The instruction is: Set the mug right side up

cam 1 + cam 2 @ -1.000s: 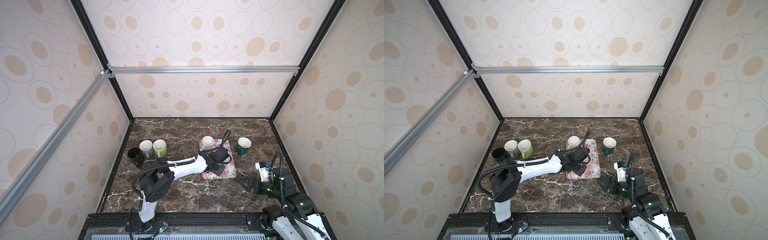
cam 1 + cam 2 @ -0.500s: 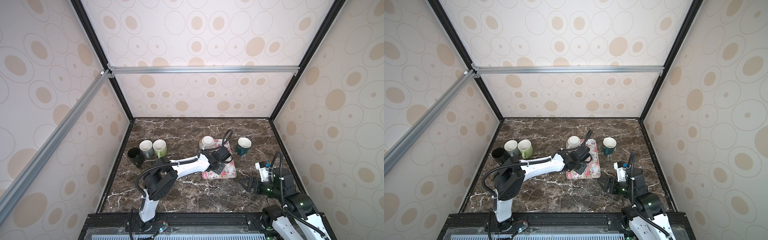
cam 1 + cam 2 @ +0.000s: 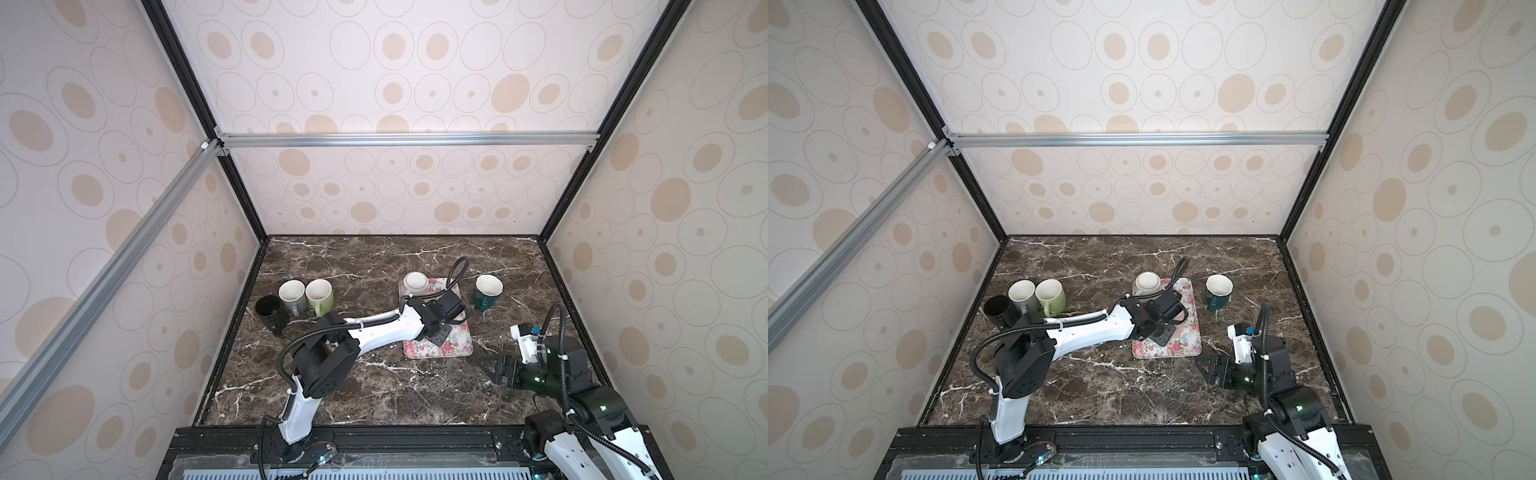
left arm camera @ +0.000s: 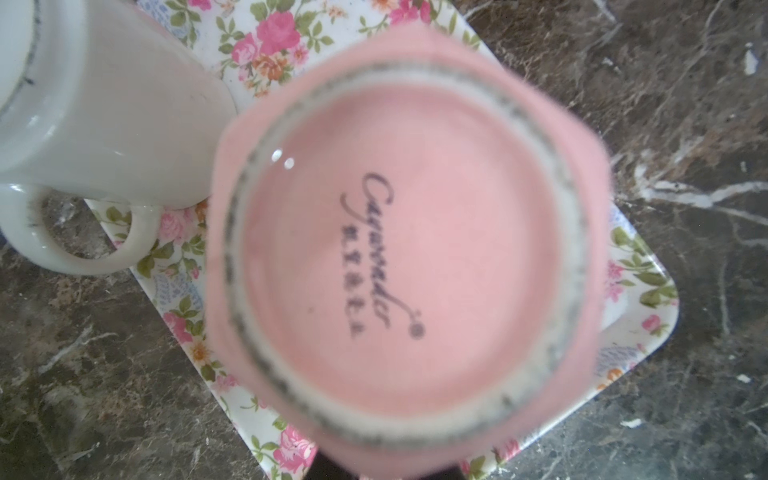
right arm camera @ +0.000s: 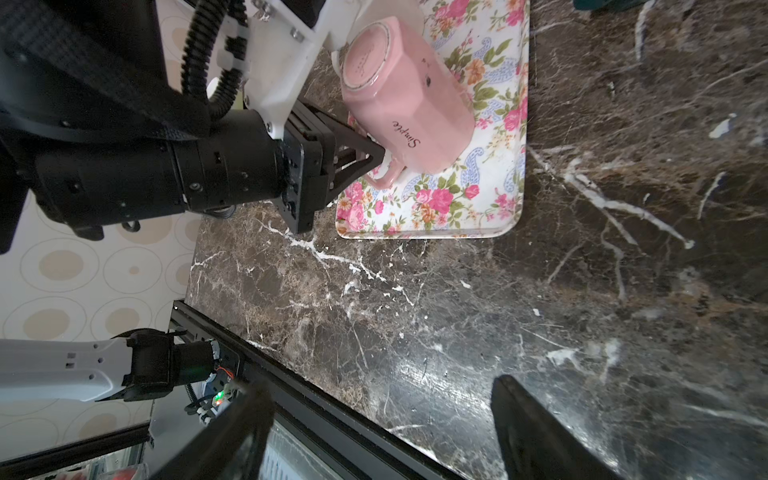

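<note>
A pink mug (image 5: 407, 99) sits on the floral tray (image 5: 478, 208), tilted with its base up and its mouth toward the tray. My left gripper (image 5: 376, 160) is shut on the mug's handle (image 5: 384, 176). In the left wrist view the pink mug's base (image 4: 407, 249) fills the middle and hides the jaws. In both top views the left gripper (image 3: 440, 328) (image 3: 1160, 330) covers most of the mug; only a pink sliver (image 3: 1178, 318) shows. My right gripper (image 3: 494, 368) (image 5: 380, 390) hovers open and empty over the marble, near the tray's front right corner.
A white mug (image 3: 415, 283) (image 4: 104, 116) stands base up on the tray's far left corner. A dark teal mug (image 3: 487, 293) stands upright right of the tray. Black (image 3: 270, 309), grey (image 3: 293, 295) and green (image 3: 319, 295) mugs cluster at the left wall.
The left arm's elbow has shifted a little to the right while its gripper stays at the pink mug. The right arm has not moved.
</note>
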Controlling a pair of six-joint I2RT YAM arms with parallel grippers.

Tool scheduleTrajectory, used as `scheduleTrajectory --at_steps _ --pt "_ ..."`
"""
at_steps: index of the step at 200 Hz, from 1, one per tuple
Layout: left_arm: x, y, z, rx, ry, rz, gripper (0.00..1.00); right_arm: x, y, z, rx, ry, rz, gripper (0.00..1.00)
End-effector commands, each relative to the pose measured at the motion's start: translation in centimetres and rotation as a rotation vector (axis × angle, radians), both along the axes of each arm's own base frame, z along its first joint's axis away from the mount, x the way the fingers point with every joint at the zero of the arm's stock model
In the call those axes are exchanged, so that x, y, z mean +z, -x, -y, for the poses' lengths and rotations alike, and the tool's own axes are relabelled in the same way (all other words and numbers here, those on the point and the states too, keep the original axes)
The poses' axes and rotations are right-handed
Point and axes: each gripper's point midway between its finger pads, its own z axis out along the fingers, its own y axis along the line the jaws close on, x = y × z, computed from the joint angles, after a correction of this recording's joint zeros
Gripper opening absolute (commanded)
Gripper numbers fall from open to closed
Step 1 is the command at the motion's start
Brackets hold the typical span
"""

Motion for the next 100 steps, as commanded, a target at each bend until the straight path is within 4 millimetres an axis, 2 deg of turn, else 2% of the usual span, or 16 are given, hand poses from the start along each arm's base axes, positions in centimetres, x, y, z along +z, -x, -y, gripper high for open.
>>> scheduleTrajectory --at_steps 1,33,100 --pt "3.3 -0.6 -0.4 0.044 0.050 0.049 0.00 0.0 -0.2 0.1 -0.007 0.007 -0.005 0.85" --pt "5.4 -0.5 -0.4 0.060 0.175 0.040 0.00 -0.1 -0.3 0.0 -0.001 0.008 -0.020 0.85" --pt "7.6 -0.7 -2.0 0.149 0.354 0.049 0.00 -0.5 -1.3 -0.7 0.013 -0.012 -0.053 0.85"
